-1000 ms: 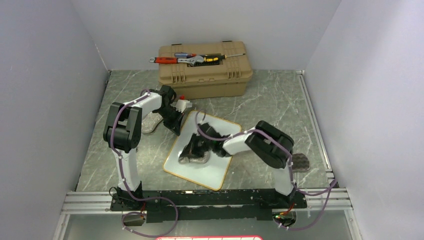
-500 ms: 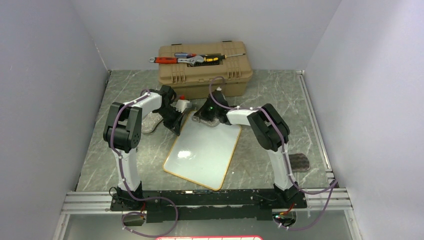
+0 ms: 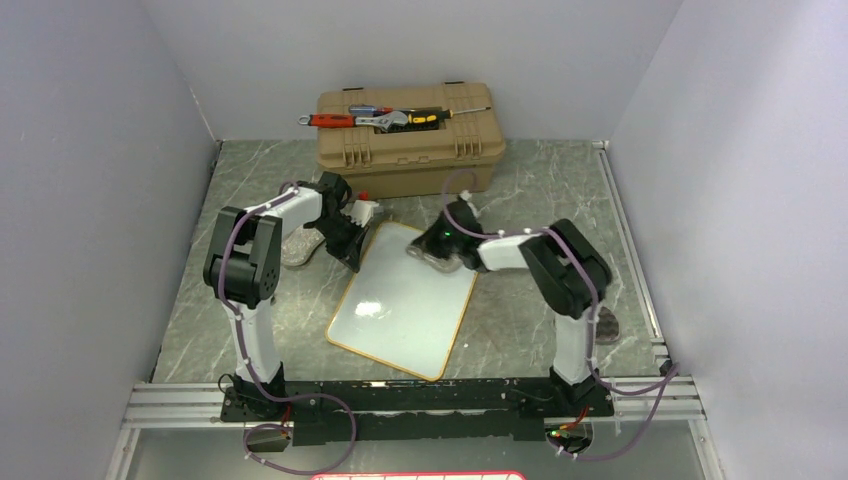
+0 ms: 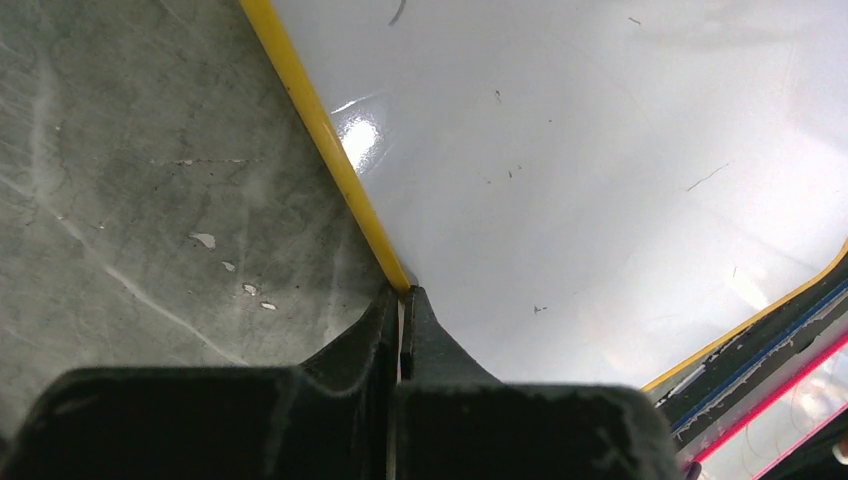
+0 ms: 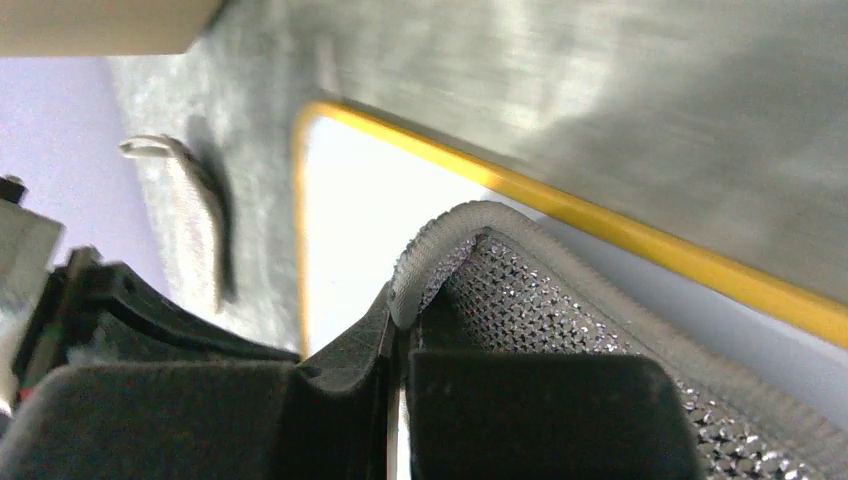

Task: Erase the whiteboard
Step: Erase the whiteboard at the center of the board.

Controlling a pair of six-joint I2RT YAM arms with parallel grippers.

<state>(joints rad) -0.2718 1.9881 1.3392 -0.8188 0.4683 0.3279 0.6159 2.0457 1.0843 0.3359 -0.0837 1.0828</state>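
Note:
The whiteboard (image 3: 400, 310) lies flat on the table, glossy white with a yellow rim, and shows only tiny dark flecks (image 4: 600, 150). My left gripper (image 3: 354, 258) is shut, its tips (image 4: 402, 293) set down on the rim of the board's far left edge, with nothing between them. My right gripper (image 3: 437, 250) is at the board's far right corner. It is shut (image 5: 400, 318) on the edge of a grey mesh pad (image 5: 560, 310), which lies against the board by the yellow rim.
A tan toolbox (image 3: 410, 140) with a wrench and screwdrivers on its lid stands at the back. A second grey pad (image 3: 300, 250) lies beside the left arm and another (image 3: 602, 325) by the right arm. A small white object with a red tip (image 3: 365, 208) sits behind the left gripper.
My right gripper carried the pad from the board's middle up to its far edge, then right to the far right corner. The left arm stayed put.

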